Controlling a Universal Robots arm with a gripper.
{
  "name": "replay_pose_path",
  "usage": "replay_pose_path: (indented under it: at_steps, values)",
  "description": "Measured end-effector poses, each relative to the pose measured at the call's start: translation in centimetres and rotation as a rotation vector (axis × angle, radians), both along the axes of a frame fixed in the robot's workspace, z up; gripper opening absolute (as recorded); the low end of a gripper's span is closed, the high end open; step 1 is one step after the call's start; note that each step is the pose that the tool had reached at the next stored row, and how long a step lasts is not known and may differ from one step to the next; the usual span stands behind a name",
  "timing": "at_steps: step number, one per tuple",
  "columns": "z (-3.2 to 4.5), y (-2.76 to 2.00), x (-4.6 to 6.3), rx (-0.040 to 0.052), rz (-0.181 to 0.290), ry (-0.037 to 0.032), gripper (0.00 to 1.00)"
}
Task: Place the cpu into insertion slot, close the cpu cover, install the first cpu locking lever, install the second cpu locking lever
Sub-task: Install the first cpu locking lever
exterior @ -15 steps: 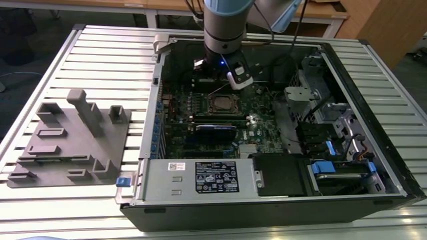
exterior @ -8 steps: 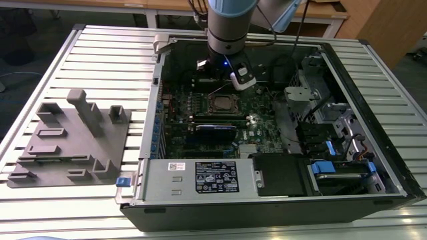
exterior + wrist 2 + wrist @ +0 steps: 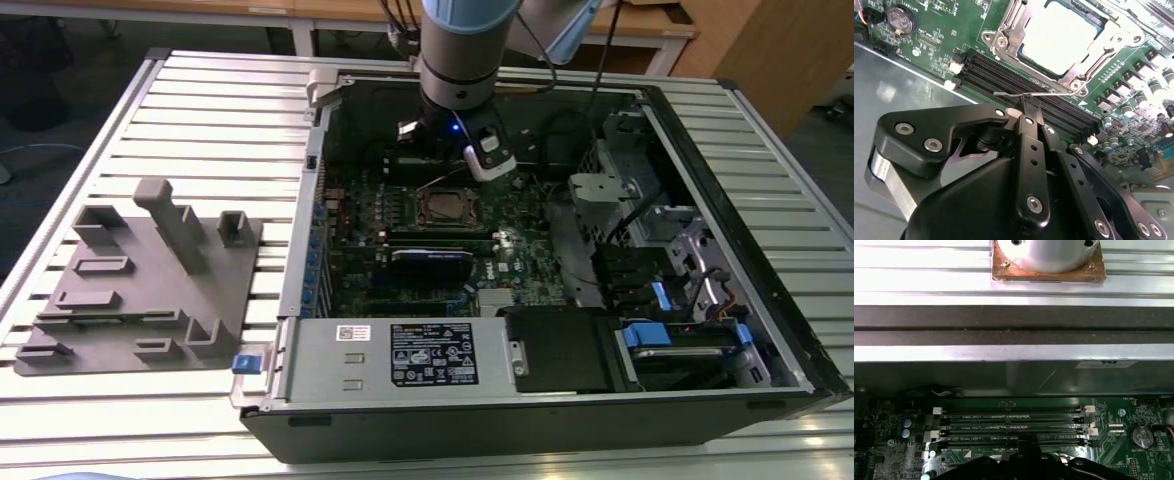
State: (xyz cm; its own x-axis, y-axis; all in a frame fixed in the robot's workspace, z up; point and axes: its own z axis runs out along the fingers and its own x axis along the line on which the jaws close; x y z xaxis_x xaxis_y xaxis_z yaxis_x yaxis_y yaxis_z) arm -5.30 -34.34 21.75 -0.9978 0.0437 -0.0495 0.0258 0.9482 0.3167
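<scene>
The claw is closed down to a narrow gap, and its 2 black fingertips pinch a thin metal lever. In the second wrist view this lever runs as a straight rod above the long black memory slots, just beside one edge of the socket. The cpu lies flat in that socket, its pale metal top facing up. The silver cover frames it on all the sides that show and seems to lie down over it. Whether the lever is hooked at either end I cannot tell. In the exterior view the socket sits near the middle of the green board, inside an open computer case. The arm comes down into the case from the far side, ending just beyond the socket. A round coin battery sits on the board, well apart from the socket. The case rests on a slatted metal tabletop. A grey plastic holder stands on the slats to the exterior view's left of the case.
</scene>
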Motion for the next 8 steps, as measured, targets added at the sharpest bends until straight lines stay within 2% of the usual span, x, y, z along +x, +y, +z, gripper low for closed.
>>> replay_pose_path:
  at_steps: [4,8]
  values:
    - [-0.11,0.00,0.02,-0.0070,-0.009,0.0001,0.11]
    - [-0.12,0.00,0.02,-0.0080,-0.009,0.0001,0.11]
